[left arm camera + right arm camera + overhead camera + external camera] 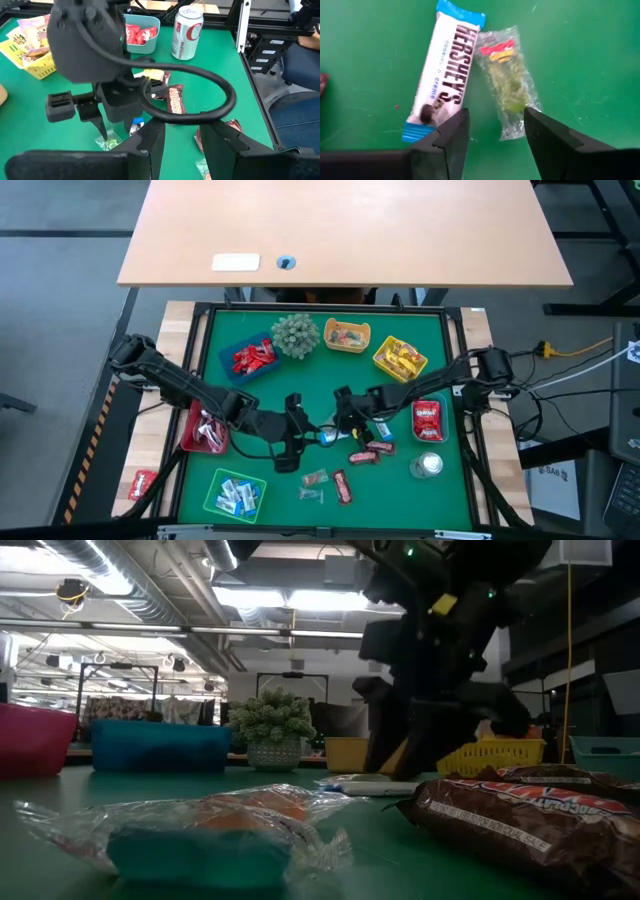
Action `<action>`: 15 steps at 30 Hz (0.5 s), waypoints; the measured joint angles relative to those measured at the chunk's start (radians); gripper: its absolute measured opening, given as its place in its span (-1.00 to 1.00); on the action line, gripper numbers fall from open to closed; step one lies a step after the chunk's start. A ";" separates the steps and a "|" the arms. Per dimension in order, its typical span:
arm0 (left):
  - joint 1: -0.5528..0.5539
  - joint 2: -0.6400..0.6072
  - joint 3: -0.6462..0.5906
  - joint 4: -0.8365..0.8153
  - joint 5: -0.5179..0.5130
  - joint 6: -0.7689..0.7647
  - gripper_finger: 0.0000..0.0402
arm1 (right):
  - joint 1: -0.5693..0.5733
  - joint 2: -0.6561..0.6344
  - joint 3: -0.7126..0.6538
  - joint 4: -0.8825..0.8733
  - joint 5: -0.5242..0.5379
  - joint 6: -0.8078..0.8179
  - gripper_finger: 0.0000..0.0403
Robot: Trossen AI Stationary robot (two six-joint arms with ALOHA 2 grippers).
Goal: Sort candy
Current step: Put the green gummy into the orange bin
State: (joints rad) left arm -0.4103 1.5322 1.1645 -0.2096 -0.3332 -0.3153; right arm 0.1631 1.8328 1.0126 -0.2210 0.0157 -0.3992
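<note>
Right gripper (492,132) is pointed down at the green mat (580,45), jaws parted a moderate way, nothing between them. Just ahead of its tips lie two candies side by side, touching or nearly so: a white-and-blue Hershey's bar (445,75) off the one finger, and a clear packet with green candy (507,82) off the other, its near end reaching into the gap between the tips. Both long axes run roughly along the wrist's line of sight, away from the fingers, so the jaws would close across the narrow width of either. The clear packet looks like the better-lined target; the bar sits slightly outside the jaw line.

Left gripper (182,137) is also partly open and empty, hanging close beside the right one in mid-table. From its wrist the right arm's head blocks most of the view; brown-wrapped bars (175,98) lie beyond it, with a soda can (186,32) and a light-blue tray of red candy (142,35) farther off.

From above, the right gripper (345,420) is directly over the bar and packet; the left gripper (290,435) is a bit to the side. Judgement: the right arm is nearer and should take this pick, being already down at the mat. Risk: it may pinch both wrappers together.
</note>
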 joint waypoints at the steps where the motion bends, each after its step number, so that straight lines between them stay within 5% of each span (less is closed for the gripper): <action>1: 0.000 0.000 0.000 0.000 0.000 0.000 -0.46 | -0.002 0.008 0.000 0.001 -0.005 0.001 -0.06; 7: 0.000 0.000 0.000 0.000 0.000 0.000 -0.46 | -0.010 0.029 0.004 0.003 -0.015 0.002 -0.18; 15: 0.000 0.000 0.000 -0.001 0.000 0.002 -0.46 | -0.012 0.033 0.002 0.019 -0.020 0.002 -0.66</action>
State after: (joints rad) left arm -0.4103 1.5322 1.1645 -0.2104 -0.3334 -0.3130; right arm 0.1509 1.8656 1.0145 -0.2020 -0.0045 -0.3973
